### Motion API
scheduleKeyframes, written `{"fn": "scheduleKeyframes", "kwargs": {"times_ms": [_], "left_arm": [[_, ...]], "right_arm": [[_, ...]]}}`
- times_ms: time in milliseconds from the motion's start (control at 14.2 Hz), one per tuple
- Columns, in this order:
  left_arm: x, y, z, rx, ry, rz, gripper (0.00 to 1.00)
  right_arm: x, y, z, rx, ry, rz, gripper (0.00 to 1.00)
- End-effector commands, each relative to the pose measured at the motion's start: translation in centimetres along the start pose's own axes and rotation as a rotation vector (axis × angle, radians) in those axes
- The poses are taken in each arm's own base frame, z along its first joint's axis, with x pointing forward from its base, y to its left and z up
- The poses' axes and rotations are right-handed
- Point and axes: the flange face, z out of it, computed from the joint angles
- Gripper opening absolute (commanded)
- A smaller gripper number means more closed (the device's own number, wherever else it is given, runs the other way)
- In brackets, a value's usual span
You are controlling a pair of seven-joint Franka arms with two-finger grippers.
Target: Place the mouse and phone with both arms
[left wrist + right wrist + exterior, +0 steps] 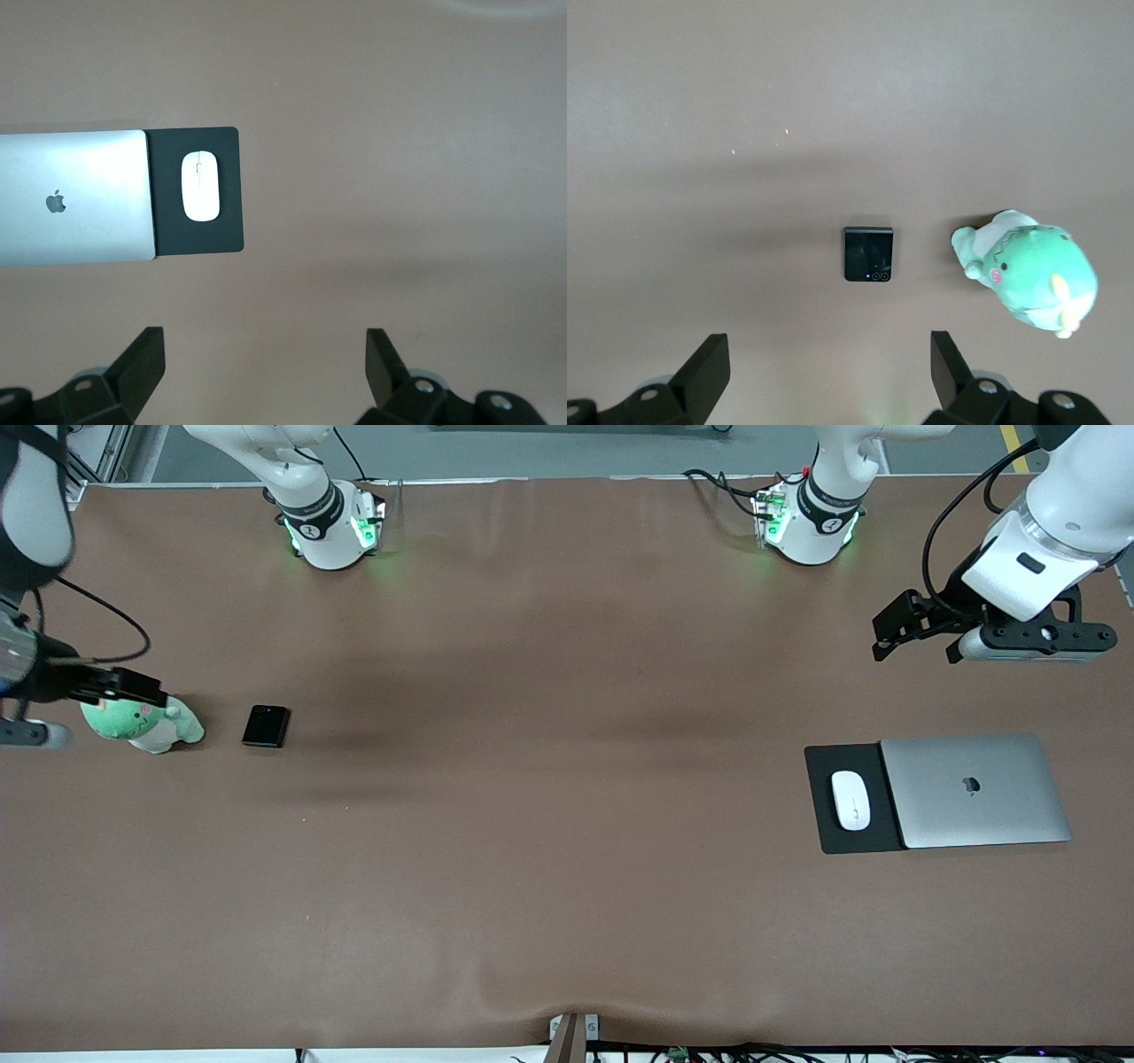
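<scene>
I see both end effectors wide and empty: left end effector [917,638] above the desk [549,824] near the mouse [850,800], right end effector [133,687] over the plush toy [146,724] beside the phone [267,726].

No legible text or numbers anywhere. Only sign: a dark apple-shaped logo at the centre of the lid of the closed silver laptop [974,790], seen in front and left wrist views. Round marks on the arm bases too small to read.
</scene>
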Motion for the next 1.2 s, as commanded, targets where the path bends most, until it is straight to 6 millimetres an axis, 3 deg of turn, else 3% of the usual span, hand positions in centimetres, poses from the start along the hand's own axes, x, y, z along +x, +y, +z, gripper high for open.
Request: {"fn": "scheduleKeyframes", "kwargs": {"times_ms": [0, 212, 423, 776, 988, 1129], "left_arm": [[-0.2, -0.7, -0.5, 0.014, -0.002, 0.028, 1.0], [0.9, -2.0, -1.2, 0.012, 0.01, 0.044, 1.0], [0.8, -1.3, -1.4, 0.016, -0.022, 0.05, 1.0], [1.0, -1.1, -0.9, 0.059, -0.025, 0.075, 1.0], [2.2, -1.2, -0.5, 0.08, -0.015, 0.083, 1.0], [2.8, -1.0, -0.6, 0.088, -0.007, 0.086, 1.0]], "right_arm": [[-2.5, 0.0, -4.0, -0.004, 0.07, 0.01, 1.0], [-3.4, 0.8, -5.2, -0.013, 0.105, 0.019, 1.0], [-2.8, 0.8, -4.2, -0.013, 0.137, 0.013, 1.0], [-2.5, 0.6, -4.3, -0.013, 0.154, 0.007, 1.0], [-2.5, 0.6, -4.2, -0.013, 0.151, 0.008, 1.0], [-3.4, 0.4, -5.3, -0.009, 0.142, 0.008, 1.0]]}}
